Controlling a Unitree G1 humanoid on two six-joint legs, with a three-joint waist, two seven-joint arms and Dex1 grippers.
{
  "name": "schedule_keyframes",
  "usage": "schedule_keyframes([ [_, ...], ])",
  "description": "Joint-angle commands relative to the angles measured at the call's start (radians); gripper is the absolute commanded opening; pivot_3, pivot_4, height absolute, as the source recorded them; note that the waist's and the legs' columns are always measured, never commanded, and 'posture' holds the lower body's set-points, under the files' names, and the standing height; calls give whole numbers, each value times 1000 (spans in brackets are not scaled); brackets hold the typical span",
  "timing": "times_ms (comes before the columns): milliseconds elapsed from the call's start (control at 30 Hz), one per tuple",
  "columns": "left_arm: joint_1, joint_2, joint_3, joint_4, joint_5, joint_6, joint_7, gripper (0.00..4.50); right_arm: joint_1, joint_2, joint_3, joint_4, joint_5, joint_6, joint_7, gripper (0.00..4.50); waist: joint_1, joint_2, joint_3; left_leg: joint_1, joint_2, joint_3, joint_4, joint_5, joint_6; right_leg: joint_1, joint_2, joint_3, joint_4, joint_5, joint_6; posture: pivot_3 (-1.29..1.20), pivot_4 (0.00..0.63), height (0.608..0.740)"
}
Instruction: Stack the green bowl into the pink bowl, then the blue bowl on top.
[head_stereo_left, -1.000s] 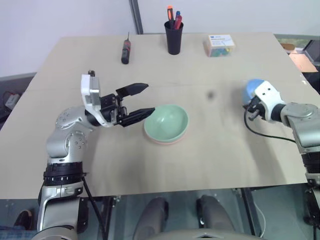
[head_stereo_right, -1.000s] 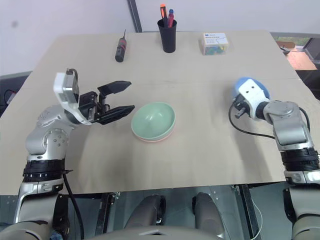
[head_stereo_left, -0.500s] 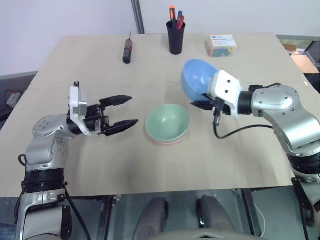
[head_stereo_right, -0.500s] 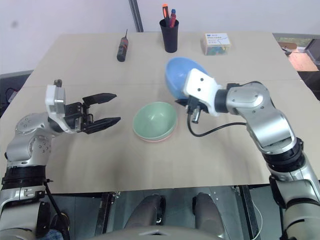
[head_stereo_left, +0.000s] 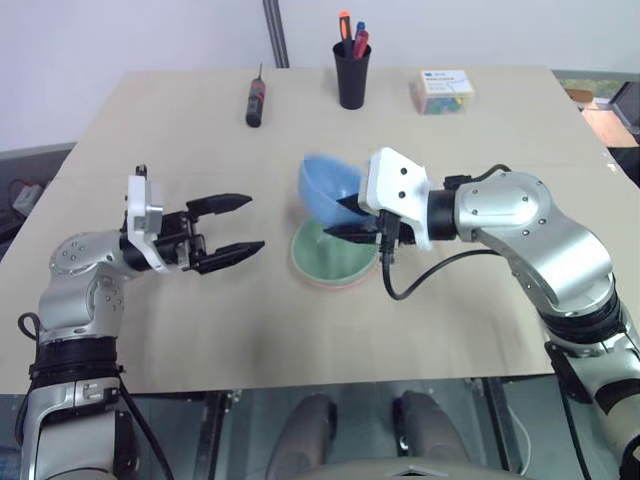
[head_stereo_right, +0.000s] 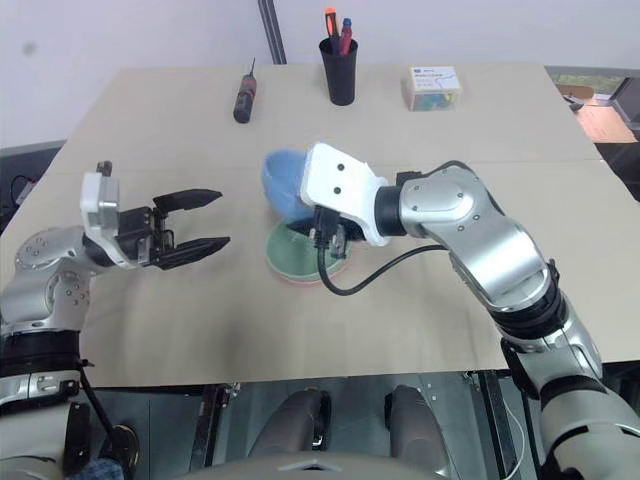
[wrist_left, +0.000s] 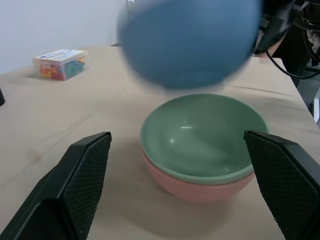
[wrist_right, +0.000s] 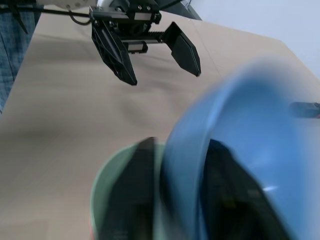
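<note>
The green bowl (head_stereo_left: 338, 258) sits nested in the pink bowl (wrist_left: 200, 187) at the middle of the table. Just above their far left rim hangs the blue bowl (head_stereo_left: 325, 185), tilted and blurred. My right gripper (head_stereo_left: 346, 218) reaches in from the right, its fingers (wrist_right: 137, 190) spread on either side of the blue bowl's (wrist_right: 250, 140) rim. Whether they still press on the rim I cannot make out. To the left of the stack, a short way off, my left gripper (head_stereo_left: 255, 222) points at it, open and holding nothing.
At the table's far edge stand a black cup of pens (head_stereo_left: 350, 75), a screwdriver (head_stereo_left: 254, 100) to its left and a clear box of coloured bits (head_stereo_left: 445, 90) to its right. Bare tabletop (head_stereo_left: 450, 320) lies in front of the bowls.
My right arm swung the blue bowl from the table's right side over to just above the green bowl, and its fingers have spread. The left gripper drew back leftward, staying open.
</note>
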Motion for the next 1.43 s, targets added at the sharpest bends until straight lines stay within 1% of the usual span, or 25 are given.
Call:
schedule_keyframes([
  [33, -22, 13, 20, -13, -8, -8, -3, 4500, -32, 6, -25, -30, 13, -17, -23, 2948, -1, 0, 0, 0, 0, 0, 0, 0, 0, 0, 0, 0, 0, 0, 0, 0, 150, 740],
  [67, -23, 13, 19, -14, -8, -7, -4, 4500, -31, 5, -30, -28, 12, -23, -29, 3152, -1, 0, 0, 0, 0, 0, 0, 0, 0, 0, 0, 0, 0, 0, 0, 0, 150, 740],
  [233, -19, 12, 19, -17, -10, -4, -7, 4500, -3, 21, -116, -24, 48, 3, -86, 3152, -1, 0, 0, 0, 0, 0, 0, 0, 0, 0, 0, 0, 0, 0, 0, 0, 150, 740],
  [300, -15, 8, 23, -26, -19, 9, 1, 4500, 31, 0, -180, -14, 69, 15, -98, 3152, -1, 0, 0, 0, 0, 0, 0, 0, 0, 0, 0, 0, 0, 0, 0, 0, 150, 740],
  [367, -5, 8, 21, -38, -1, 24, 45, 4500, 89, -19, -262, -8, 96, 16, -110, 3152, 4, 0, 0, 0, 0, 0, 0, 0, 0, 0, 0, 0, 0, 0, 0, 0, 150, 740],
  [433, 5, 6, 22, -55, 8, 34, 81, 4500, 175, -44, -352, -14, 129, -16, -100, 3152, 4, -1, 0, 0, -1, -1, 0, 0, 0, 1, -1, -1, 0, 0, 0, 0, 150, 740],
  [500, 23, 11, 29, -80, 1, 60, 113, 4500, 291, -69, -468, -32, 193, -3, -80, 3152, 4, -1, 0, 0, -1, -1, 0, 0, 0, 1, -1, -1, 0, 0, 0, 0, 150, 740],
  [633, 73, 22, 48, -125, 6, 84, 168, 4500, 490, -158, -590, -45, 244, -46, -25, 3152, 1, 0, 0, 0, -1, 0, -1, 0, 1, 0, -1, 0, 0, 0, 0, 0, 150, 740],
  [700, 104, 23, 59, -150, 11, 94, 199, 4500, 578, -195, -626, -22, 227, -97, -4, 3152, -2, 0, 0, 0, 0, 1, -2, 0, 1, 0, 0, 1, 0, 0, 0, 0, 150, 740],
  [767, 124, 20, 66, -169, 12, 108, 230, 4500, 633, -190, -678, 9, 248, -133, 11, 3152, -2, 0, 0, 1, 0, 2, -2, -2, 4, 0, 0, 2, 0, 0, 0, 0, 150, 740],
  [833, 142, 8, 79, -194, 4, 115, 256, 4500, 681, -164, -731, 42, 278, -208, 43, 3152, 0, 0, 0, 2, 1, 2, -2, -2, 4, 1, 1, 2, 1, 0, 0, 0, 150, 740],
  [933, 190, -1, 89, -231, 15, 103, 288, 4500, 765, -167, -761, 106, 273, -367, 139, 3152, 4, 0, 0, 3, 1, 2, -1, -3, 5, 3, 1, 2, 1, 0, 0, 0, 150, 740],
  [1033, 222, -10, 105, -253, 22, 83, 319, 4500, 807, -176, -772, 160, 292, -458, 204, 3152, 5, 0, 0, 5, 1, 2, -1, -3, 5, 5, 0, 2, -1, 0, 0, 0, 150, 740],
  [1233, 293, -16, 129, -291, 21, 51, 339, 4500, 832, -216, -759, 254, 299, -555, 292, 3152, 4, 0, 0, 6, 2, 2, -1, -3, 5, 6, 0, 2, 0, 0, 0, 0, 150, 740],
  [1433, 313, -19, 135, -296, 27, 6, 342, 4500, 813, -241, -744, 295, 304, -588, 306, 3152, 8, 0, 0, 7, 1, 2, -1, -3, 5, 7, -1, 1, -1, 0, 0, 0, 150, 740],
])
